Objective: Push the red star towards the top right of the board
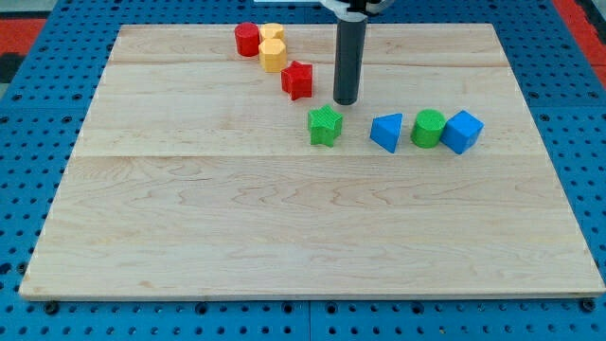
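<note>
- Red star [297, 80] sits upper centre of the frame, just below-right of a yellow block [274, 55];
- My tip [345, 100], a bare rod holding nothing, stands just right of it;
- Best to circle round to the star's lower left, then push diagonally up-right, clear of the green star [325, 125].

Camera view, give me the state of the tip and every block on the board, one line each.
My tip: right of red star, touching nothing.
Red star: free, beside yellow block.
Yellow block: touching red cylinder.
Red cylinder: upright.
Green star: alone.
Blue triangle, green cylinder, blue cube: in a row.
</note>
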`<state>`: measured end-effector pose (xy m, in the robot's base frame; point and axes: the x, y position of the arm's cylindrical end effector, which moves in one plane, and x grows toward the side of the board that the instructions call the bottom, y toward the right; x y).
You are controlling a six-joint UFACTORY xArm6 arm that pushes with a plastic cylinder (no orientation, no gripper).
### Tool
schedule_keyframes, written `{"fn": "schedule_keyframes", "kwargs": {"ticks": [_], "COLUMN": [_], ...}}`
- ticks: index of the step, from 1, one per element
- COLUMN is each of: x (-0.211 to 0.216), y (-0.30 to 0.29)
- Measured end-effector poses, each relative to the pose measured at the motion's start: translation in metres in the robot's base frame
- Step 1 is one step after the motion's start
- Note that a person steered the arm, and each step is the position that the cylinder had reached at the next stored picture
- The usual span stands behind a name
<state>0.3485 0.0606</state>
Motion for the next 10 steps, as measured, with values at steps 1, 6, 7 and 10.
{"fn": "schedule_keyframes", "kwargs": {"ticks": [1,6,7,10], "x": [-0.026,-0.032,-0.033,-0.033], "y": [0.019,-0.034,-0.034,-0.034]}}
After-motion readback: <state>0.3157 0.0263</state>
